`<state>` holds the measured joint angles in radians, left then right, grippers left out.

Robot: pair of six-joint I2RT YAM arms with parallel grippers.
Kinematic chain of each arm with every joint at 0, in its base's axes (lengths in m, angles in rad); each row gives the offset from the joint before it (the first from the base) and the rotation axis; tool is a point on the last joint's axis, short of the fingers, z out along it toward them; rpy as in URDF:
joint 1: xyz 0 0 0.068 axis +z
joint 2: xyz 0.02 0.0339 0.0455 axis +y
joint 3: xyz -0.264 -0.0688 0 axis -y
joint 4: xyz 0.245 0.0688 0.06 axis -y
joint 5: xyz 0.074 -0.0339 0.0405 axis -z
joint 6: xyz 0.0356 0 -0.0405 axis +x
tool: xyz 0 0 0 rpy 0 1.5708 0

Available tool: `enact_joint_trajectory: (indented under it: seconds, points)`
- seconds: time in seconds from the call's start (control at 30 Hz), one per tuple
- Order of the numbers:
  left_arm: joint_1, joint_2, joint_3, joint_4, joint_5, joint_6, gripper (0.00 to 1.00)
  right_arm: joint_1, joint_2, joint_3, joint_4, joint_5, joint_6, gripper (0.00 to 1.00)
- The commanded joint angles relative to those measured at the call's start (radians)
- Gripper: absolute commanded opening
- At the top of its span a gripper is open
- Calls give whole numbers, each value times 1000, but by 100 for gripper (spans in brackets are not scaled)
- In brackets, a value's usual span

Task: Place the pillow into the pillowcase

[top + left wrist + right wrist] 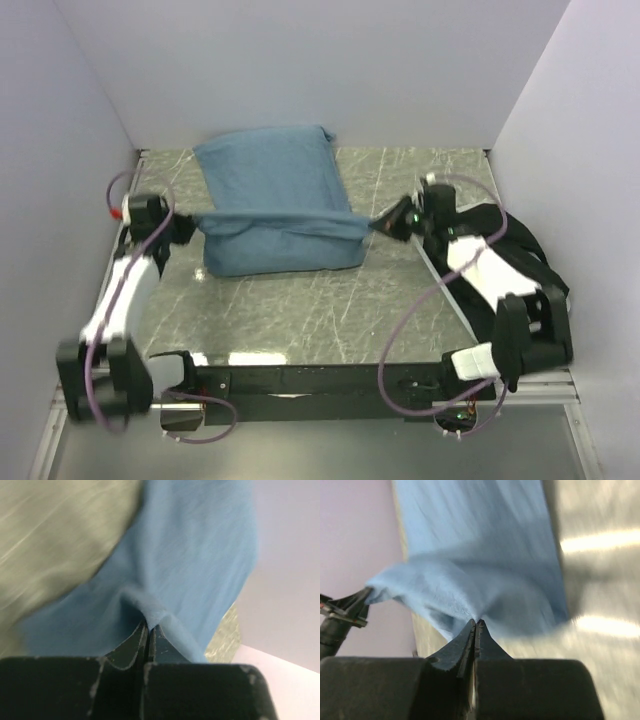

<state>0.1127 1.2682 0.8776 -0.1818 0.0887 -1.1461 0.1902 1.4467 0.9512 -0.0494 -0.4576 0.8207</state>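
The dusty-blue pillowcase [272, 195] lies flat on the marbled table at the back centre, its near edge pulled taut between both grippers. My left gripper [188, 222] is shut on the left corner of that edge; the left wrist view shows blue cloth [180, 560] pinched at the fingertips [149, 625]. My right gripper [382, 224] is shut on the right corner; the right wrist view shows the cloth [480, 565] pinched at the tips [476, 622], with the left gripper [350, 607] at the far end. The pillow is hidden; no cream surface shows.
White walls enclose the table on the left, back and right [560, 120]. The arm bases and a black rail [320, 380] run along the near edge. Purple cables loop beside both arms.
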Motion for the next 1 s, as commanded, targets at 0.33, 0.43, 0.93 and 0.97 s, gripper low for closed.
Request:
enact_joint_trajectory:
  seconds: [0.33,0.43,0.93,0.97]
  points:
    - [8,-1015,-207,-833,-284,-109,6,-17,-926,-483,-464,14,11,0]
    - [7,-1118,-203,-912,-265,-109,11,-17,-1077,-493,-605,42,32,4]
    - [8,-1109,-86,-845,-143,8,55,-18,-1315,-428,-856,65,25,58]
    - [10,-1081,-103,-791,-103,16,55,-17,-1263,-421,-807,63,3,58]
